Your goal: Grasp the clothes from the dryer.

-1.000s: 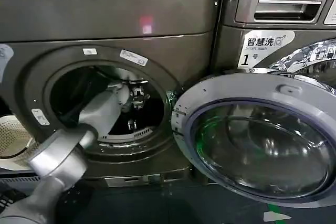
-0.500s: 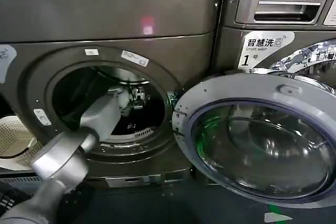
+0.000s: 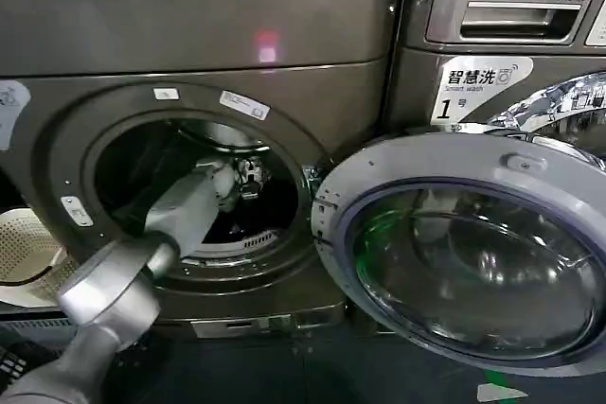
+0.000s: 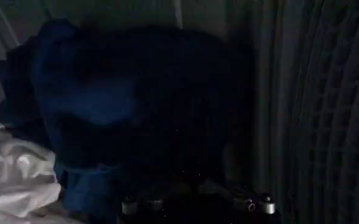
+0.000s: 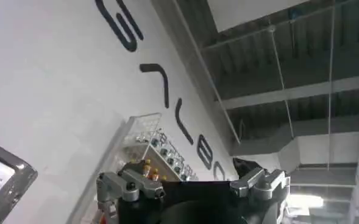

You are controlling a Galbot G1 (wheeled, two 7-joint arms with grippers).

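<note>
— While the left arm (image 3: 180, 219) reaches into the dryer (image 3: 189, 63) much as it did a second ago, what differs?

— Little. The forearm sits a touch lower and further right in the porthole (image 3: 199, 191) than a second ago, and since half a second ago it has hardly shifted. The open door (image 3: 464, 253) hangs at the right as before.

— How is the arm posed?

— From the head view, the elbow joint (image 3: 109, 290) sits low at the left, outside the machine, and the pale forearm slants up and rightward through the porthole. The left gripper (image 3: 248, 175) is inside the drum, near the middle of the opening, pointing almost straight down.

— Is it spread or pinched?

— Pinched. In the head view it is a small tangle of metal against the dark, and the left wrist view catches just the tips of its hardware at the frame edge.

— Where are the clothes?

— Inside the drum, straight ahead of that wrist camera: a dark navy piece (image 4: 88, 97) bunched up, with a pale white piece (image 4: 14, 176) touching it at one side. The ribbed drum wall (image 4: 325, 109) runs beside them. Whether the gripper touches the cloth, I cannot tell.

— And the other arm?

— The right gripper (image 5: 191, 189) is tilted up at a white wall with dark lettering (image 5: 161, 85) and the ceiling; its two fingers (image 5: 127, 185) stand well apart, holding nothing.
</note>
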